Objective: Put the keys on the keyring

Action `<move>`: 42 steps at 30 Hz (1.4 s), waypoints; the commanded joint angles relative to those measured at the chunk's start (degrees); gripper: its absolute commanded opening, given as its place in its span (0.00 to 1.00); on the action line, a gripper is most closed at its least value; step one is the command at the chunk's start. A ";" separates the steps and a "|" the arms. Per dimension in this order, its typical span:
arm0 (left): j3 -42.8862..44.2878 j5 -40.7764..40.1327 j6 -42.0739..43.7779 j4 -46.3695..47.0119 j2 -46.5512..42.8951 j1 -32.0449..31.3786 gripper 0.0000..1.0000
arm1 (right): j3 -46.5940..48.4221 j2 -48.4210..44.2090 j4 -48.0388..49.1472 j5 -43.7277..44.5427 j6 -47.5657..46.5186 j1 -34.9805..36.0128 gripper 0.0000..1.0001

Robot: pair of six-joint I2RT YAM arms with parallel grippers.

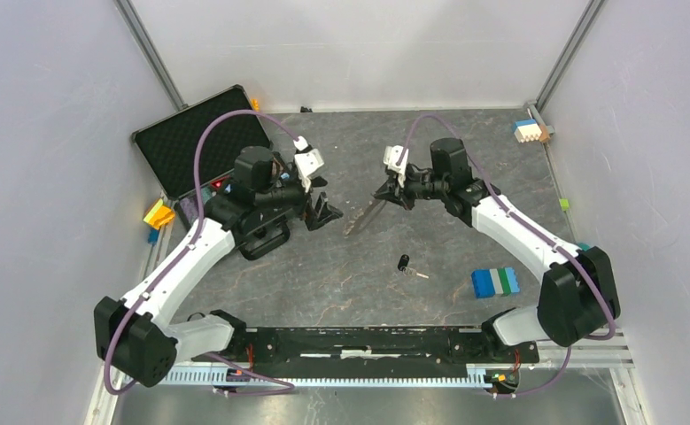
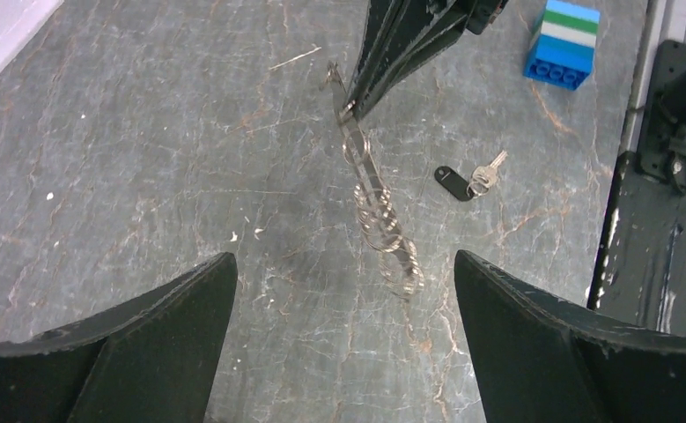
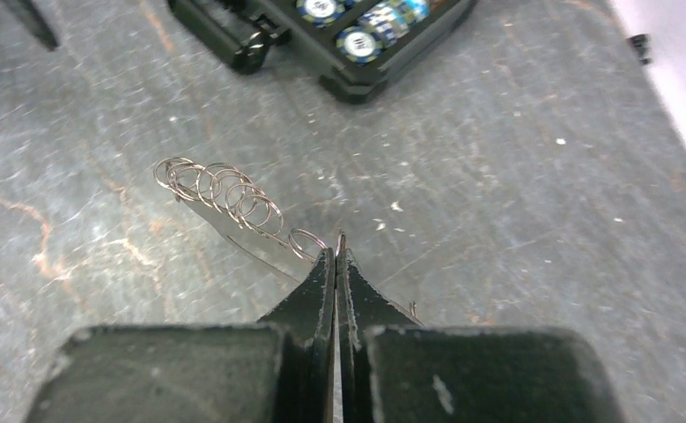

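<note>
The black case [image 1: 201, 135] is seen lying open at the far left of the table [image 1: 323, 283], its raised lid lined with dimpled dark foam. In the right wrist view, round discs [image 3: 357, 40] with blue-and-white patterned rims are packed side by side in the case's lower half; how many there are cannot be told.

Now to the middle. The keyring [image 2: 376, 211] is clamped at one end by the right end effector [image 3: 335, 251], whose thin black fingers are pressed together on the metal. It is a flat, thin, grey strip, seen edge-on and tilted, its free end pointing toward the left arm. A row of small wire split rings [image 3: 224, 192] is threaded along it, overlapping like a coil. Whether its free end touches the table cannot be told.

The left end effector [image 2: 343, 260] is held wide apart, nothing between its broad, matte black fingers, just short of the keyring's free end.

The key [image 2: 459, 183] is left flat on the table, apart from the keyring and nearer the arm bases: all silver metal, linked by a small ring to an oval black plastic fob. The table is a dark grey, veined, stone-like slab. A studded plastic block [image 2: 564, 44], striped blue, white and green, is seen beyond the key.
</note>
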 commanded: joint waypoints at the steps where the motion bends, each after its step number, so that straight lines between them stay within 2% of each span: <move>1: 2.01 3.37 9.64 1.38 0.53 -1.82 0.99 | -1.90 -2.53 -0.03 -10.56 -4.81 0.02 0.00; 5: 2.93 11.42 17.91 -3.46 0.89 -2.59 0.91 | -3.75 -4.40 -0.42 -17.58 -6.88 0.01 0.00; 9: 2.93 14.91 19.65 -4.87 1.79 -3.50 0.79 | -6.62 -6.98 1.37 -21.70 -6.68 0.27 0.00; 13: 3.19 19.95 20.53 -4.88 4.14 -4.54 0.61 | -12.30 -10.62 11.20 -23.66 -0.39 0.98 0.00; 17: 3.44 23.78 20.98 -3.95 6.71 -6.59 0.48 | -17.31 -13.08 21.91 -24.86 6.84 1.40 0.00; 20: 1.92 23.81 19.36 0.06 7.41 -8.99 0.40 | -18.15 -13.46 23.58 -25.15 7.78 1.58 0.00; 24: 0.40 22.46 16.81 4.00 7.85 -11.24 0.37 | -18.50 -13.69 24.02 -25.18 7.89 1.86 0.00; 33: -2.93 17.27 17.47 7.95 7.28 -12.67 0.32 | -19.20 -14.54 25.73 -25.39 9.08 1.93 0.00; 38: -4.84 15.10 16.40 11.05 6.12 -12.49 0.42 | -19.73 -14.79 25.72 -25.17 8.90 1.97 0.00; 42: -5.54 14.74 15.61 12.41 5.07 -11.80 0.44 | -20.00 -14.76 25.75 -25.30 8.56 1.97 0.00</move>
